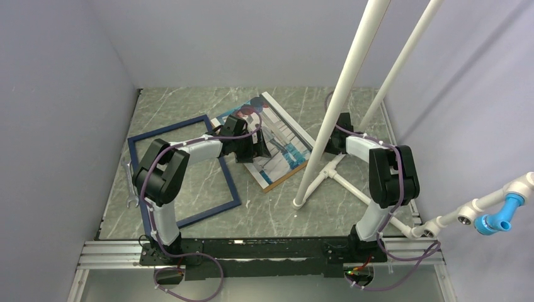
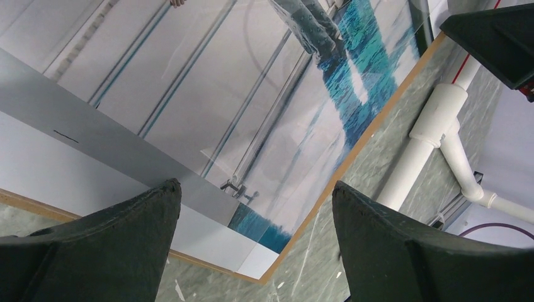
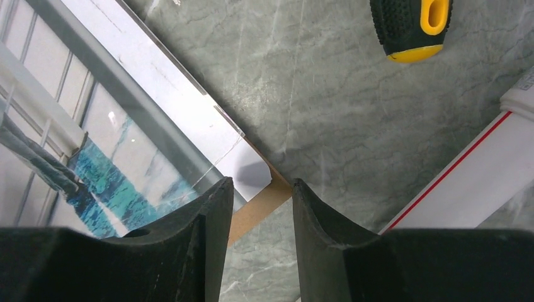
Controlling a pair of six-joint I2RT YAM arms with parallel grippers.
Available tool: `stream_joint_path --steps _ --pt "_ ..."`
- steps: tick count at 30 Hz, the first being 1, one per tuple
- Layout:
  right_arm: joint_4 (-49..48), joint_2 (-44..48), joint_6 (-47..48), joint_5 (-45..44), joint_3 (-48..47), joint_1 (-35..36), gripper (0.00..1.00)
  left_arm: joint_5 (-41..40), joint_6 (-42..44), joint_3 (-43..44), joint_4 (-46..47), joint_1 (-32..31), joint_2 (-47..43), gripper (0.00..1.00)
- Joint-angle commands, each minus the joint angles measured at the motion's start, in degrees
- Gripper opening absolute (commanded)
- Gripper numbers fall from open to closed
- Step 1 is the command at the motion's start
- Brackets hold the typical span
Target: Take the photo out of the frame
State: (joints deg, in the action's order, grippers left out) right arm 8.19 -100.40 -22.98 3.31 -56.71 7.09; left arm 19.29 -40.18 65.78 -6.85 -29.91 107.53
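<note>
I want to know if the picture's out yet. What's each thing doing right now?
Photo, out of the frame, lying face up on its brown board.
Frame, empty, flat on the table.
Left jaws, wide open above the photo.
Right jaws, open a little, at the board's corner, holding nothing.
Screwdriver, lying on the table, untouched.

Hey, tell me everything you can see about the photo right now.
The photo is a rectangular print: a pale grey-white scene crossed by thin lines, with a teal patch near one end and a white border. It lies flat and face up, turned diagonally, on a brown backing board on the table. It is outside the blue frame, which lies to its left. The left gripper hangs open over it without gripping it.
</note>
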Motion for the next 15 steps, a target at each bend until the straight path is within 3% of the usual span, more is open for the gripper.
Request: stream_joint_path --steps 1,9,15 --pt "-0.92 0.43 2.44 -3.14 -2.76 2.13 0.42 -0.65 -0.08 -1.64 -0.85 0.03 1.28 0.93" --pt "0.75 1.88 4.66 -10.31 -3.88 4.34 0.50 -0.78 0.01 -1.97 -0.90 0.09 1.11 0.93" --pt "0.74 -0.57 3.83 -6.64 -5.22 4.58 0.47 -0.40 -0.31 -1.96 -0.56 0.13 1.32 0.93"
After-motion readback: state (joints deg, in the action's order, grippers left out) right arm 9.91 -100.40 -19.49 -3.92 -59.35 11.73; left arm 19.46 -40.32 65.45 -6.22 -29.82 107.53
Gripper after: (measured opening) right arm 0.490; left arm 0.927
